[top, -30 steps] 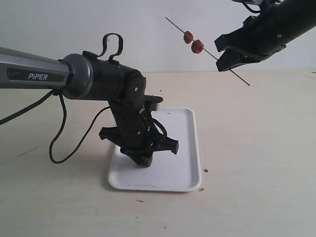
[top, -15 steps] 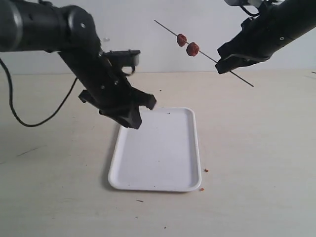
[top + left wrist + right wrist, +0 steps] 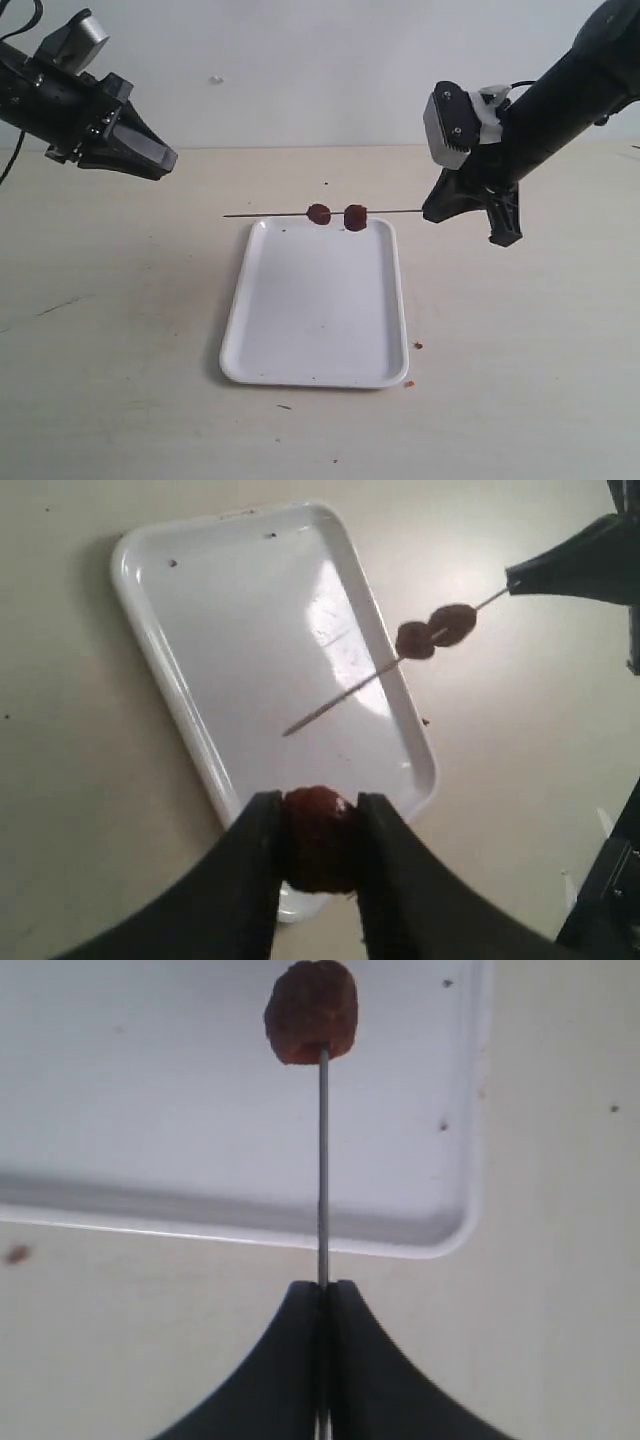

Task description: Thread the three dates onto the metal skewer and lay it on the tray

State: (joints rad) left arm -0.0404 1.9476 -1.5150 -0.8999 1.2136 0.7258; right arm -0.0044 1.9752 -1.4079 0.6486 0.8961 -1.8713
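**Exterior view.** The right gripper [image 3: 432, 212], entering from the upper right of the frame, has its fingers pressed together on one end of the metal skewer [image 3: 270, 214]. The skewer runs nearly level across the middle of the frame, and its free tip points toward the left edge. Two fruits are threaded on it side by side with a short gap between them: the first date [image 3: 319, 213] nearer the free tip, and the second date [image 3: 355, 217] nearer the right gripper. Both sit in line with the far rim of the tray [image 3: 315, 300]. The tray lies flat on the worktop [image 3: 520, 350] in the lower centre of the frame, with nothing resting on its white floor. Small brown crumbs [image 3: 417, 345] lie on the worktop just beside the tray's right rim. The left gripper [image 3: 150, 155] is raised in the upper left of the frame, well apart from the skewer.

**Left wrist view.** The left gripper's two dark fingers [image 3: 255, 870] pinch the third date [image 3: 318, 840] between them. The tray and the loaded skewer are visible beyond it.

**Right wrist view.** The closed fingertips [image 3: 300, 1305] clamp the skewer with no gap between them. The rod extends over the tray's rim to the nearest date; the other date is hidden behind it.
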